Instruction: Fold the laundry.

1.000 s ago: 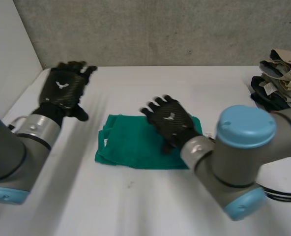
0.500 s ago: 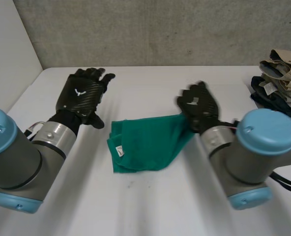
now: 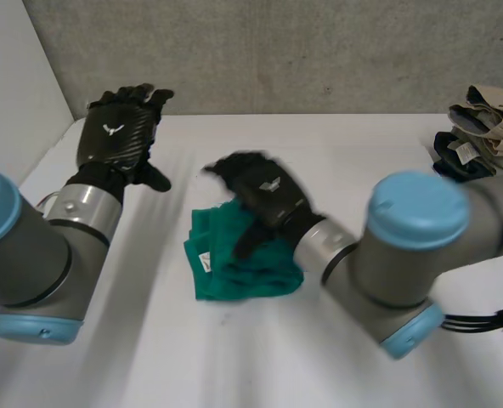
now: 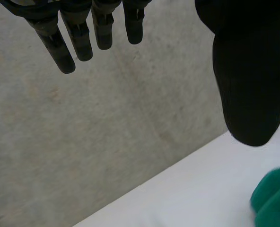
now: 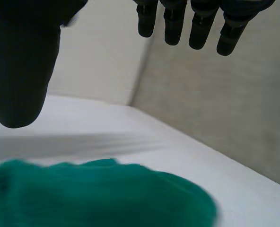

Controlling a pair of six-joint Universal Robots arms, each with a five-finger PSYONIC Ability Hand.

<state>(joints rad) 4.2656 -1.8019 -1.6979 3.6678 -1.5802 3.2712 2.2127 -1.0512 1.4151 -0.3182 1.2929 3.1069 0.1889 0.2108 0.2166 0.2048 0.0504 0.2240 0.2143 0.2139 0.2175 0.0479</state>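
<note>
A green cloth point(image 3: 234, 263) lies folded into a small bundle in the middle of the white table point(image 3: 362, 161), a white tag showing at its left edge. My right hand point(image 3: 264, 200) hovers over the cloth's far part, fingers straight and thumb apart, holding nothing. In the right wrist view the green cloth point(image 5: 102, 194) lies under the right hand's palm point(image 5: 21, 56). My left hand point(image 3: 115, 136) is raised above the table's far left, open, well apart from the cloth. In the left wrist view a bit of the green cloth point(image 4: 272, 201) lies below the left hand's thumb point(image 4: 249, 75).
A pile of beige and dark clothes point(image 3: 485, 127) sits at the table's far right edge. A grey wall point(image 3: 277, 51) runs along the back and a white side wall point(image 3: 14, 85) stands at the left.
The right hand swept from the cloth's right side over to the left, and the cloth's right part now lies folded over. The left hand stayed about where it was over the far left.
</note>
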